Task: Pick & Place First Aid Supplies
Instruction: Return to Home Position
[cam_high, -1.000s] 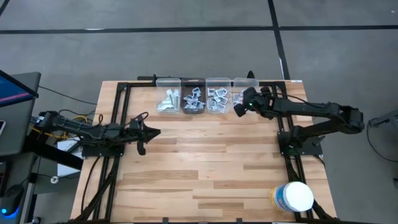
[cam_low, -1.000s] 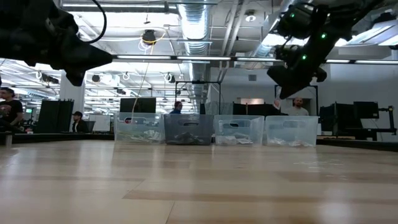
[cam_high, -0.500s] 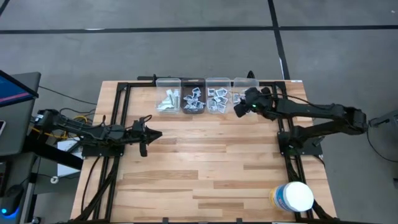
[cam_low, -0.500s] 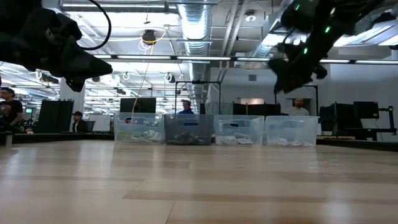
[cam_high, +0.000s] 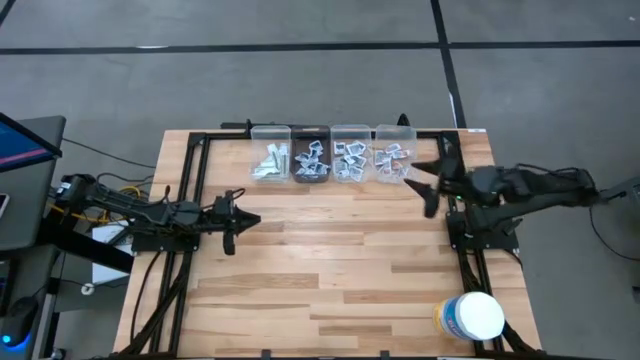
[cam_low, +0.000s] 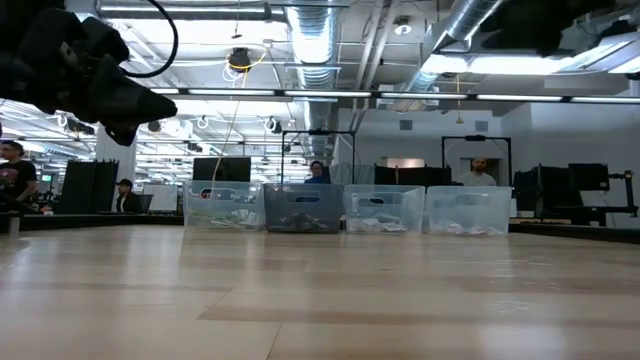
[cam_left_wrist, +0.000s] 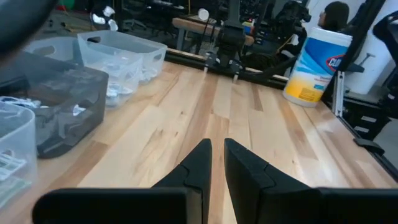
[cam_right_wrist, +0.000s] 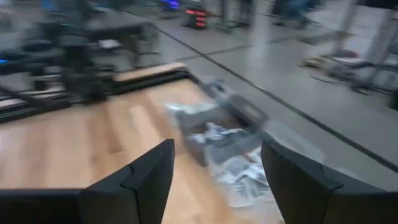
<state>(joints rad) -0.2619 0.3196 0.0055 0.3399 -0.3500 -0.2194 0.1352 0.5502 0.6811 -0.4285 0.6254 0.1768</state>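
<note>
Retreat: pulling the right tool (cam_high: 428, 185) back from the rightmost bin (cam_high: 395, 130), fingers spread wide and holding nothing; keeping the left tool (cam_high: 250, 217) nearly shut, empty, above the surface (cam_high: 330, 270). Leaving the packets (cam_high: 347, 160) resting in the bins (cam_high: 310, 130); sorting seemingly finishing.
</note>
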